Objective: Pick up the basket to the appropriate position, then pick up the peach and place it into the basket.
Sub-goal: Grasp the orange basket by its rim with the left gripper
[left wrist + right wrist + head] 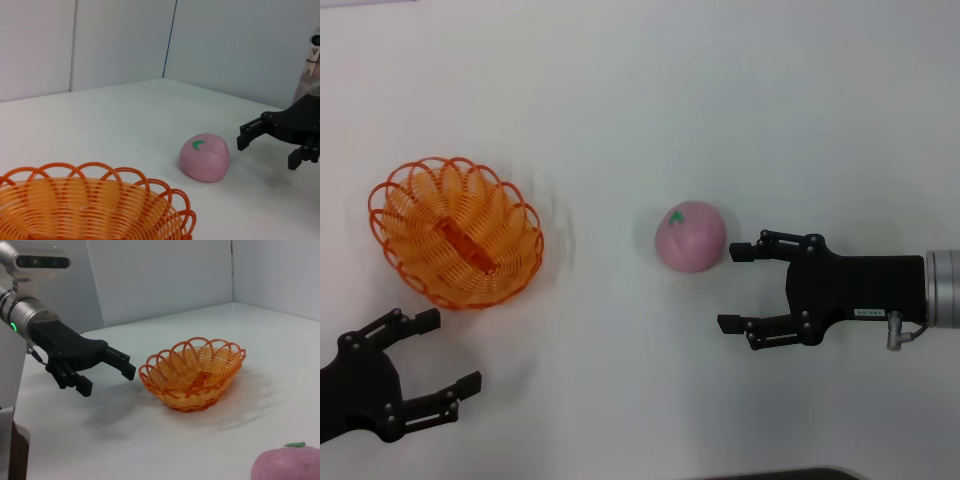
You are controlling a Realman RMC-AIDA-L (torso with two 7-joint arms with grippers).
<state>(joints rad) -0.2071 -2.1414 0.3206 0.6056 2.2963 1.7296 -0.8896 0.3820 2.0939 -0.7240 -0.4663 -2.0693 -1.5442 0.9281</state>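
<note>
On the white table, the basket sits upright at the left, its long axis running from far left to near right, with the peach well apart to its right, green leaf mark turned up and toward the far left. Near the basket's near side, the left gripper hangs spread wide and empty. The right gripper is also wide open and empty, pointing left, its far finger just beside the peach.

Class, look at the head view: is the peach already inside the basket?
No. The peach lies on the table, well apart from the basket, just in front of the open right pincer.
</note>
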